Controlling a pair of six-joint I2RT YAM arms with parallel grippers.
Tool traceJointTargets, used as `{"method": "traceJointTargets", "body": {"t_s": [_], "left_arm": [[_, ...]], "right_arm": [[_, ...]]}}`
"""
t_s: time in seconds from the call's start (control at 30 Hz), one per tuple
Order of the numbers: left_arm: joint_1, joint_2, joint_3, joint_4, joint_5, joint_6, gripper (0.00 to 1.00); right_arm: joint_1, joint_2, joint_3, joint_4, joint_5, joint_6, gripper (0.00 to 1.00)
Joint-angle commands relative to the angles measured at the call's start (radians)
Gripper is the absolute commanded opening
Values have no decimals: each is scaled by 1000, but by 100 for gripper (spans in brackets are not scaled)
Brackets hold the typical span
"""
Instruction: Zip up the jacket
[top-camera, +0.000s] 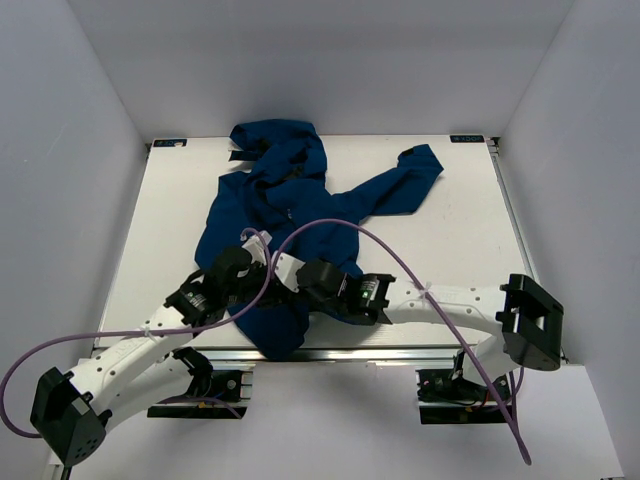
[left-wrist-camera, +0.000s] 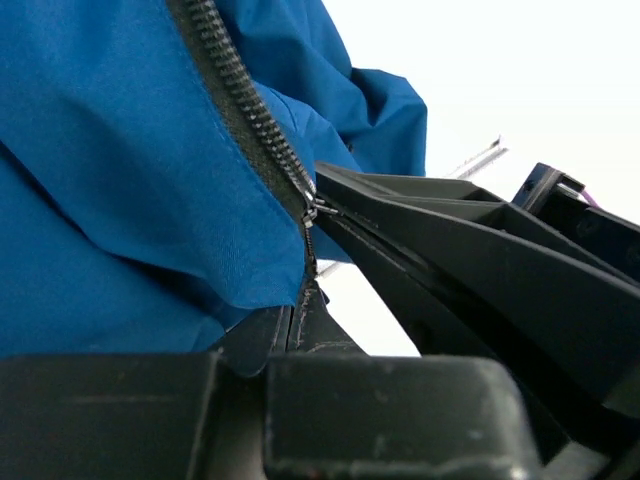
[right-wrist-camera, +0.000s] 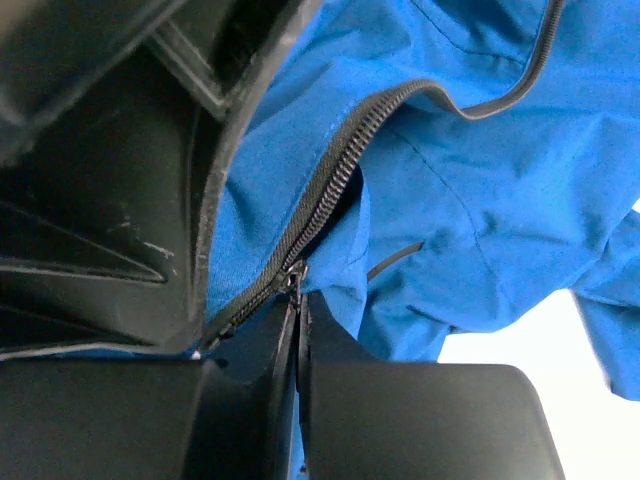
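Note:
The dark blue jacket (top-camera: 270, 190) lies crumpled on the white table (top-camera: 450, 250), hood to the far side and one sleeve (top-camera: 405, 180) stretched right. Both grippers meet at its near hem. My left gripper (top-camera: 252, 262) (left-wrist-camera: 297, 300) is shut on the bottom end of the black zipper (left-wrist-camera: 245, 110). My right gripper (top-camera: 285, 272) (right-wrist-camera: 299, 300) is shut on the small metal zipper pull (right-wrist-camera: 294, 272) at the low end of the zipper teeth (right-wrist-camera: 330, 190). In the left wrist view the right gripper's fingers (left-wrist-camera: 420, 215) reach in from the right to the slider (left-wrist-camera: 310, 208).
A purple cable (top-camera: 400, 265) arcs over the right arm, and another loops by the left arm (top-camera: 40, 355). The metal table edge (top-camera: 380, 352) runs just on the near side of the grippers. Grey walls enclose the table on three sides.

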Motion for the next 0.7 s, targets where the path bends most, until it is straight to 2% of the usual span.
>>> {"method": "traceJointTargets", "body": {"t_s": [0.0,0.03,0.1,0.13,0.17,0.27,0.43,0.5,0.67], "left_arm": [[-45,-29,-36,-295,233,42,0],[-45,-35,-38,-309,230,42,0],[-45,-52,-50,-318,220,42,0],[-45,-57,-52,-330,211,42,0],[-43,-58,-52,-338,206,43,0],[-45,-67,-61,-332,212,42,0],[-45,-72,-59,-393,195,75,0],[-43,-74,-53,-407,190,88,0],[-45,-78,-58,-452,210,109,0]], "right_arm": [[-143,11,125,5,303,-101,0],[-160,12,141,-30,303,-112,0],[-171,0,142,-96,204,-128,0],[-181,-14,150,-221,114,-129,0],[-184,-21,161,-280,-93,-141,0],[-184,-44,164,-362,-196,-152,0],[-185,-66,230,-492,-128,-206,0],[-191,-75,242,-497,-39,-221,0],[-238,-49,316,-473,56,-279,0]]}}
